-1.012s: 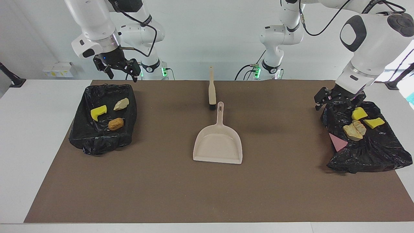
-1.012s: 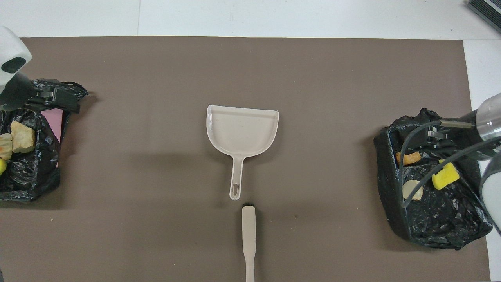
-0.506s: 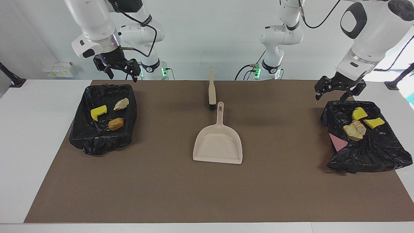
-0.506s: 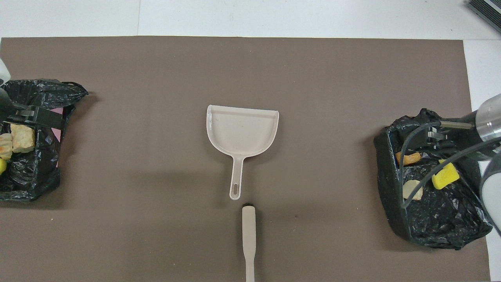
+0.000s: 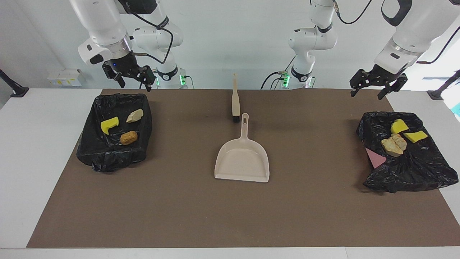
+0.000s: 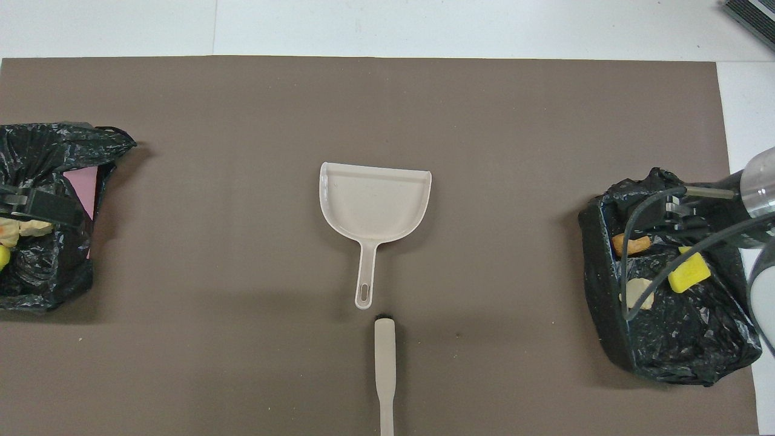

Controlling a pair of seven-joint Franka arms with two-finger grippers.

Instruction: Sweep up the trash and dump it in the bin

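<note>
One camera sits high across the counter (image 5: 230, 216), facing the robots. Another looks steeply down from their end. Both share the mat, perhaps wholly.

The left arm's black two-finger hand (image 5: 378, 83), jaws apart, has risen from the rim of the black-bag-lined bin (image 5: 413, 172) and now hangs above it.

No text, label, brand, number or sign can be read anywhere on the table, the arms or the wall
</note>
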